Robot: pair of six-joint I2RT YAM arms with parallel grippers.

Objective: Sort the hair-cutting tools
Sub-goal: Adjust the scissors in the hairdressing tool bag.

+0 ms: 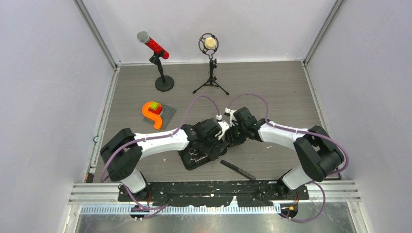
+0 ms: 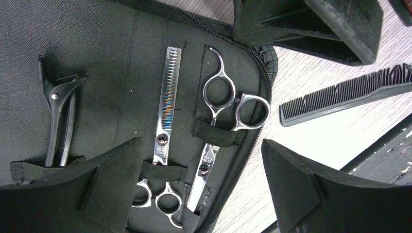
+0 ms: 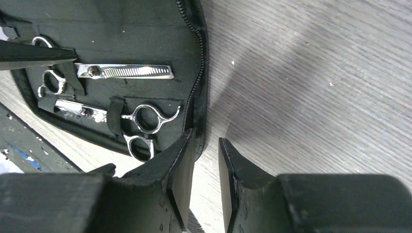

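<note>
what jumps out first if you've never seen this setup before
An open black zip case sits at the near middle of the table, with thinning scissors and plain scissors strapped side by side and a black hair clip lying further along inside it. A black comb lies on the wood just outside the zip edge. At the back stand a red microphone and a second microphone on a tripod.
</note>
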